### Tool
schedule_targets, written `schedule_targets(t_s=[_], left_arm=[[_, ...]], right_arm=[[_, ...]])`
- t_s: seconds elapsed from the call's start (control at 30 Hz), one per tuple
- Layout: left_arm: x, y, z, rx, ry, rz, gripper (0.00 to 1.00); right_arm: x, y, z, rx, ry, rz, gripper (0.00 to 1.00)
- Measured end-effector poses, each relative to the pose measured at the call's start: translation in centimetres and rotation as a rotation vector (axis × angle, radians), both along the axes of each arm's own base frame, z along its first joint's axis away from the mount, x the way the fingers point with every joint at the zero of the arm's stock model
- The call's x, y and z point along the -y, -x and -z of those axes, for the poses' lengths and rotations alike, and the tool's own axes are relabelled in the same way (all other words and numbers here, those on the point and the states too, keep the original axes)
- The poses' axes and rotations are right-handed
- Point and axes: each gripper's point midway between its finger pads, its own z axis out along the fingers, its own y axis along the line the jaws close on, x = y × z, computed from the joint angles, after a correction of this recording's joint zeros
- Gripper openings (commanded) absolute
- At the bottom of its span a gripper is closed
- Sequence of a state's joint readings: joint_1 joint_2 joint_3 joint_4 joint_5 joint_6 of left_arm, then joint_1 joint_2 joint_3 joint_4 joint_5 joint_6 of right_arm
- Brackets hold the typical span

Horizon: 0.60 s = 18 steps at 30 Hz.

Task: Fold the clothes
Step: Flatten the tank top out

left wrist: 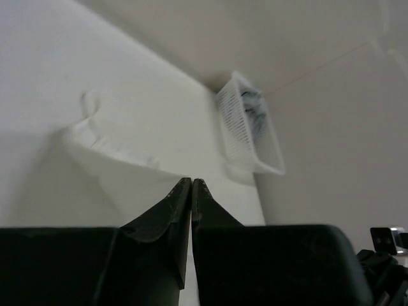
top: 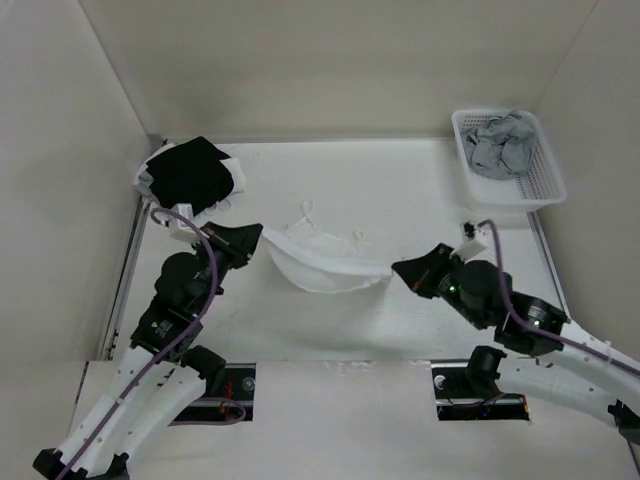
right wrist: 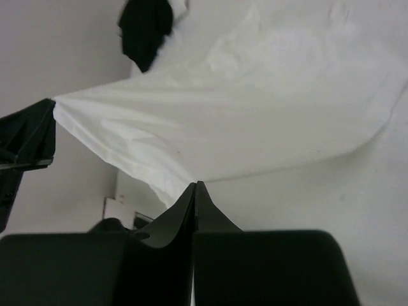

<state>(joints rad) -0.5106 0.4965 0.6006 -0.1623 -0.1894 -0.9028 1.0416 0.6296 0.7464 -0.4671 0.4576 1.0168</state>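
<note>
We've got one thin white fabric camisole top (top: 325, 262) stretched over the white table (top: 400, 190). The left gripper (top: 261, 235) and right gripper (top: 394, 268) are each clamped on one end. One black cloth garment (top: 190, 172) and one white mesh basket (top: 548, 186) sit at the back.

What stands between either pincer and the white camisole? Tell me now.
Nothing visible. The left pincer and right pincer are each shut on an edge of the white camisole, stretched between them.

No readable text, labels or numbers anywhere
</note>
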Motion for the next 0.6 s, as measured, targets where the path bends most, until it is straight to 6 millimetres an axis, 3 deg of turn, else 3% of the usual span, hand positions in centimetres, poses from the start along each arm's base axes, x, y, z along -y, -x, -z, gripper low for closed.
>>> schedule_targets(t_s=[0.17,0.27,0.33,0.43,0.53,0.6], left_arm=[[-1.1,1.9,-11.2,0.211,0.06,0.003,0.02],[-2.1,3.1,-14.4,0.288,0.069,-0.011,0.02],[-2.6,3.1,-14.7,0.299,0.056,-0.03,0.02],[-2.8,2.1,-13.8,0.269,0.024,-0.056,0.02],[-2.8,-0.2,-12.2,0.219,-0.009,-0.093,0.02],[-3.1,-2.4,-10.9,0.176,-0.033,-0.134,0.02]], right_arm=[[2.2,-0.4,-10.5,0.195,-0.086,0.03,0.0],[3.7,-0.3,-14.6,0.28,-0.114,0.053,0.0],[4.1,-0.3,-15.6,0.309,-0.108,0.061,0.0],[4.2,-1.6,-15.6,0.33,-0.051,0.091,0.0],[3.7,-5.2,-15.0,0.319,0.03,0.138,0.0],[3.3,-8.6,-14.5,0.299,0.068,0.159,0.0]])
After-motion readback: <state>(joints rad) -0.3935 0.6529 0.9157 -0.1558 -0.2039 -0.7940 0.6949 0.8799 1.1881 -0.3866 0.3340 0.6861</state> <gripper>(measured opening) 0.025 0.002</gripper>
